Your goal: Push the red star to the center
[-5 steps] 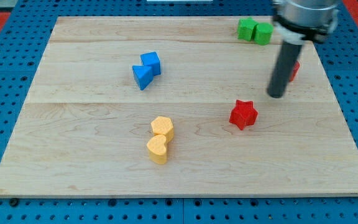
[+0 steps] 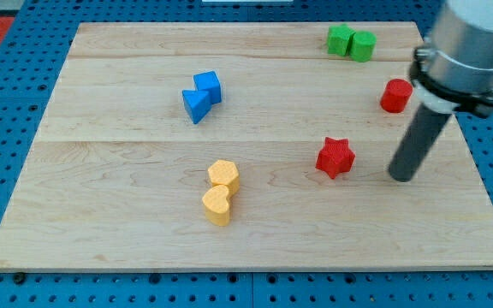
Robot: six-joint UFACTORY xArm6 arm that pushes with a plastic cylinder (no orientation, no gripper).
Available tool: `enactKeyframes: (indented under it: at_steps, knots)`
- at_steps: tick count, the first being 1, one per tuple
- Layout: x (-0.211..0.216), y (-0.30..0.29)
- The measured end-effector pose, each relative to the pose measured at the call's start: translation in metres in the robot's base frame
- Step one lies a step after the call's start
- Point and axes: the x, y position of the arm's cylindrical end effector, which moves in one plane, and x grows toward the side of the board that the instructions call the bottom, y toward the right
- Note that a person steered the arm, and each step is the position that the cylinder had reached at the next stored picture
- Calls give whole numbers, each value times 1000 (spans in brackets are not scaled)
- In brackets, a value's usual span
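Observation:
The red star (image 2: 335,156) lies on the wooden board (image 2: 127,188), right of the board's middle. My tip (image 2: 401,176) stands on the board to the star's right and slightly lower, a clear gap away and not touching it. The dark rod rises from it toward the view's upper right.
A red cylinder (image 2: 395,95) sits above and right of the star. Two green blocks (image 2: 352,42) touch at the top edge. Two blue blocks (image 2: 201,96) sit at the upper left of centre. Two yellow blocks (image 2: 221,192), the lower one heart-shaped, sit below centre.
My tip has moved down and to the right, from above-right of the star to its right side. The red cylinder, partly hidden behind the rod before, now shows whole. No block has moved.

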Motion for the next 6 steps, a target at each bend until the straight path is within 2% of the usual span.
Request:
enactKeyframes:
  at_steps: [1, 2, 3, 6]
  knots:
    - [0, -53]
    - [-39, -59]
    - [-55, -61]
    - [-70, -88]
